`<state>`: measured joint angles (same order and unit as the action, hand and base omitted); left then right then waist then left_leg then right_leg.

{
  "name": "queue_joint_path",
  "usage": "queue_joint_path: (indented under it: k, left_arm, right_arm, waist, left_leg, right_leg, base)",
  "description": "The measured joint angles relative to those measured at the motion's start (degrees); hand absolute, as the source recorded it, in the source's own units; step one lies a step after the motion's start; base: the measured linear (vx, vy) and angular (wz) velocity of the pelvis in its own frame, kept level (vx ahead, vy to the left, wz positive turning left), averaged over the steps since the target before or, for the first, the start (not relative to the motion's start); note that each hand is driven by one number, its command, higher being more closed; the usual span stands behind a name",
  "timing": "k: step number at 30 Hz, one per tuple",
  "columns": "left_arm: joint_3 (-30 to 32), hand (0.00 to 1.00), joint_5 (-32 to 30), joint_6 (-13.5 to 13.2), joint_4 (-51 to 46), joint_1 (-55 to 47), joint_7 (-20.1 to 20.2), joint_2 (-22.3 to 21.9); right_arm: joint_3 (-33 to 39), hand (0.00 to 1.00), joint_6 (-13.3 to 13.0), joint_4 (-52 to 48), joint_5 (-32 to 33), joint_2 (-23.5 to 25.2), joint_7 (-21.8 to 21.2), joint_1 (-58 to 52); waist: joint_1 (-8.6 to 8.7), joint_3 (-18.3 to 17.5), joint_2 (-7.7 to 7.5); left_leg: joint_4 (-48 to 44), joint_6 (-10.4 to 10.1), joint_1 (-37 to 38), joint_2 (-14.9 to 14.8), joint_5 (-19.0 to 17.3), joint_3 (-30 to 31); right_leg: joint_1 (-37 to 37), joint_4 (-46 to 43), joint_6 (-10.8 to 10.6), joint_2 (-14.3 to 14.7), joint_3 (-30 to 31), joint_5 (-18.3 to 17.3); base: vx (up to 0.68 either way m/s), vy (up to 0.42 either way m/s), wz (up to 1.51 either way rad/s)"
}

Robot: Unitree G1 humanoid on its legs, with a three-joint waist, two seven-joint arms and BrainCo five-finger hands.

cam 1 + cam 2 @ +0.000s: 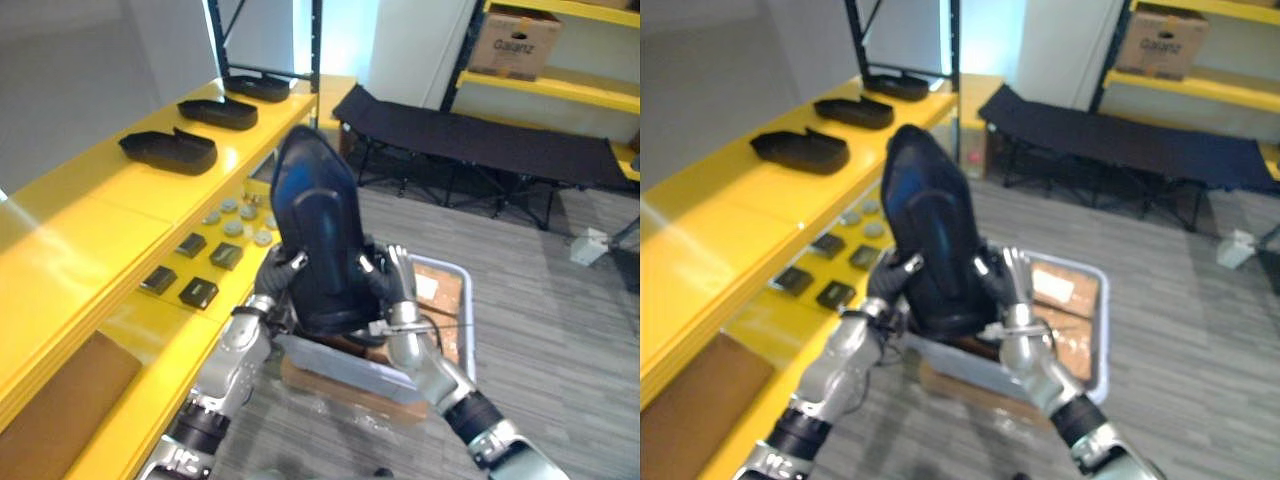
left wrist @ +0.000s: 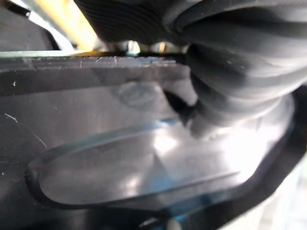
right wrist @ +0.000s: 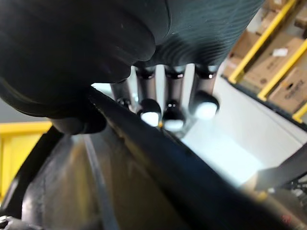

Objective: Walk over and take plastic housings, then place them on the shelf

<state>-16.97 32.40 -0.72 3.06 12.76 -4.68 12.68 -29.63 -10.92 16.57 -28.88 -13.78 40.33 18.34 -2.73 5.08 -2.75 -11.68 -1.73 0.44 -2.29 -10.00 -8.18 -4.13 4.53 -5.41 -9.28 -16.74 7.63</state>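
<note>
I hold a large black plastic housing [image 1: 315, 240] upright between both hands, above a grey tote [image 1: 462, 290]. My left hand [image 1: 272, 278] grips its left edge and my right hand [image 1: 388, 282] grips its right edge. In the right wrist view the fingers [image 3: 172, 103] and thumb pinch the housing's rim [image 3: 158, 177]. The left wrist view has the housing's glossy inner face [image 2: 120, 158] close under the hand's cover [image 2: 240, 62]. Three more black housings [image 1: 168, 150] [image 1: 218, 112] [image 1: 258, 86] lie in a row on the yellow shelf [image 1: 90, 230] to my left.
The shelf's lower level carries small black blocks [image 1: 200, 292] and grey discs [image 1: 235, 218]. A brown box [image 1: 60, 400] sits on it too. Cardboard lies in the tote. A black folding cot [image 1: 480, 140] stands beyond, and a carton [image 1: 515, 40] rests on a far yellow rack.
</note>
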Motion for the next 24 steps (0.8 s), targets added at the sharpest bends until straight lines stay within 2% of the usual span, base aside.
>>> queue_joint_path:
  k: [11, 16, 18, 19, 20, 21, 22, 24]
  left_arm:
    - [0.0, 1.00, 1.4, -2.0, 0.0, -1.7, 0.0, 0.2]
    - [0.0, 1.00, 1.4, -2.6, 0.0, -2.1, 0.0, 0.0]
    - [-1.2, 1.00, 1.4, -2.6, 0.0, -2.9, -0.1, -0.2]
    - [-1.9, 1.00, 0.5, -2.6, 0.0, -4.0, -0.7, -0.6]
    - [-2.9, 1.00, -1.7, -2.3, 0.0, -5.0, -1.7, -1.0]
    - [-3.6, 1.00, -2.7, -2.3, 0.0, -5.6, -2.3, -1.4]
    - [-4.3, 1.00, -6.7, -2.3, 0.0, -7.2, -4.3, -2.9]
    - [-3.7, 1.00, -9.5, -2.3, 0.0, -8.2, -6.5, -4.8]
  right_arm:
    - [-1.0, 0.00, -0.1, -2.7, 0.6, 0.7, 1.9, -1.1]
    - [-0.9, 0.00, -0.5, -5.1, 3.5, 0.9, 2.3, -2.2]
    - [-0.8, 0.00, -2.1, -7.2, 6.5, 1.9, 2.6, -2.3]
    - [0.1, 0.00, -4.0, -8.6, 8.7, 2.7, 2.2, -2.3]
    - [0.4, 0.00, -6.4, -10.8, 11.3, 3.2, 0.8, -2.1]
    - [0.3, 0.00, -7.8, -12.1, 13.3, 3.6, -0.5, -2.1]
    - [0.5, 0.00, -10.9, -14.8, 18.9, 4.9, -4.0, -2.2]
    - [2.0, 0.00, -13.9, -16.7, 24.8, 6.8, -7.6, -2.6]
  waist:
    - [0.21, 0.0, 0.01]
    - [0.32, 0.0, 0.04]
    - [0.38, 0.0, 0.05]
    - [0.46, 0.0, 0.06]
    - [0.44, 0.0, 0.06]
    - [0.44, 0.0, 0.06]
    - [0.51, 0.0, 0.06]
    - [0.48, 0.0, 0.09]
  left_leg:
    - [0.0, 0.0, -0.2, 0.0, 0.0, -0.5]
    - [-0.3, 0.0, -0.5, 0.0, 0.0, -0.5]
    - [-0.3, 0.0, -0.4, 0.0, 0.0, -0.5]
    - [-0.3, 0.0, -0.4, 0.0, 0.0, -0.5]
    - [-0.3, 0.0, -0.4, 0.0, 0.0, -0.5]
    - [-0.3, 0.0, -0.4, 0.0, 0.0, -0.5]
    - [-0.3, 0.0, -0.4, 0.0, 0.0, -0.5]
    - [-0.3, 0.0, -0.3, 0.0, 0.0, -0.5]
  right_leg:
    - [0.7, 0.0, 0.1, 0.0, 1.0, 0.3]
    - [0.9, 0.0, 0.1, 0.1, 1.1, 0.4]
    - [0.9, 0.0, 0.1, 0.1, 1.1, 0.4]
    - [0.9, 0.0, 0.1, 0.1, 1.1, 0.4]
    - [0.9, 0.0, 0.1, 0.1, 1.1, 0.4]
    - [0.9, 0.0, 0.1, 0.1, 1.1, 0.4]
    - [0.9, 0.0, 0.1, 0.1, 1.1, 0.4]
    - [0.9, -0.1, 0.1, 0.1, 1.0, 0.4]
  base:
    - [-0.01, 0.000, -0.04]
    - [-0.05, -0.001, 0.00]
    - [-0.04, 0.000, 0.00]
    - [-0.05, 0.001, 0.00]
    - [-0.06, 0.001, 0.00]
    - [-0.05, 0.002, 0.00]
    - [-0.04, 0.001, 0.00]
    - [0.00, 0.000, 0.00]
